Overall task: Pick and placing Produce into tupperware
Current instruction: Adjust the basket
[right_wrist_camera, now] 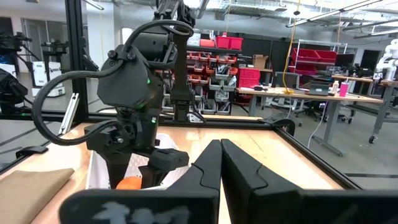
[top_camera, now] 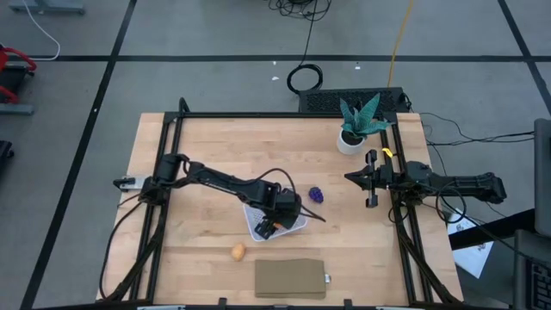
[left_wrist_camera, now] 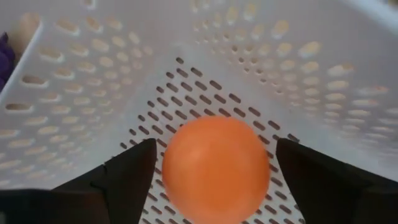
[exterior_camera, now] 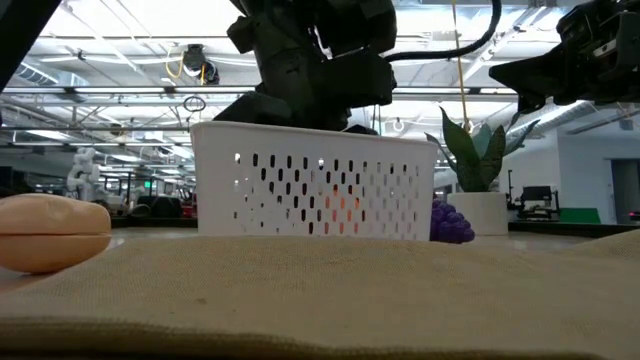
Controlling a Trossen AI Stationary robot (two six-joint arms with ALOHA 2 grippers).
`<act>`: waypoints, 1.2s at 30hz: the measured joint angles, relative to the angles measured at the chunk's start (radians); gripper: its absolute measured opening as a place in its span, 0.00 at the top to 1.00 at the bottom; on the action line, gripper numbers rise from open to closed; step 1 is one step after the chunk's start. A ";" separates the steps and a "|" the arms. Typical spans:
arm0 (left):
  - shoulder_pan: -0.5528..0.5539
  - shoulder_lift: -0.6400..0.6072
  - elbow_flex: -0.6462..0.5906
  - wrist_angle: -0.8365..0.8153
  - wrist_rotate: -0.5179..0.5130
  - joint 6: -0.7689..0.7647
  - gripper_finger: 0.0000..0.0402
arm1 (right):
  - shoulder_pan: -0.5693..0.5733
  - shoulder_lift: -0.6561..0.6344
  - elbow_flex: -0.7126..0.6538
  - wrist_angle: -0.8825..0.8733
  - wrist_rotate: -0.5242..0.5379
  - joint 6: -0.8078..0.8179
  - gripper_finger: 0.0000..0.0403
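Over the white tupperware (top_camera: 258,226), left gripper (top_camera: 274,226) reaches down inside it, jaws apart, bright orange piece (left_wrist_camera: 216,169) sitting between the fingers (left_wrist_camera: 127,171) on the perforated bottom; can't tell if either finger touches it. Low view shows the orange glow through the slotted wall of the tupperware (exterior_camera: 315,190), so it is inside. Dark purple piece (top_camera: 317,195) lies on the table just beside the tupperware, on the side toward the right arm; in low view the purple piece (exterior_camera: 452,222) sits right at the container's corner. Tan-brown piece (top_camera: 238,251) is on the table near the tupperware, on its front side, between it and the brown pad (top_camera: 290,278). Right gripper (top_camera: 350,178) waits well apart from the tupperware, beyond the purple piece, jaws together, holding nothing. Green potted plant (top_camera: 357,123) stands farther back, near the right arm.
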 joint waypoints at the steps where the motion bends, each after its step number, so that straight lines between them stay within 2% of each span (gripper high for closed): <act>1: -0.003 -0.002 0.000 0.004 -0.006 0.000 0.15 | 0.000 0.000 0.000 0.000 0.000 0.000 1.00; 11: -0.028 -0.040 0.110 -0.119 -0.094 -0.019 0.14 | 0.000 0.003 0.000 -0.001 0.000 0.003 1.00; 16: -0.039 -0.099 0.142 -0.171 -0.144 -0.030 0.20 | 0.000 0.008 0.000 0.000 0.000 0.002 1.00; 18: -0.042 -0.133 0.140 -0.202 -0.175 -0.032 0.26 | 0.000 0.011 0.000 0.000 0.000 0.001 1.00; 21: -0.047 -0.186 0.140 -0.210 -0.209 -0.059 0.42 | 0.000 0.013 0.000 0.003 0.000 0.002 1.00; 29: -0.063 -0.351 0.140 -0.300 -0.179 -0.194 0.95 | 0.000 0.014 0.000 0.000 0.000 0.002 1.00; 30: -0.069 -0.373 0.139 -0.323 -0.179 -0.213 0.97 | 0.000 0.014 0.000 0.000 0.000 0.002 1.00; 33: -0.091 -0.437 0.111 -0.342 -0.202 -0.254 0.96 | 0.000 0.014 0.000 0.001 0.000 0.002 1.00; 36: -0.118 -0.513 0.045 -0.341 -0.249 -0.280 0.98 | 0.000 0.017 0.000 0.003 0.000 0.002 1.00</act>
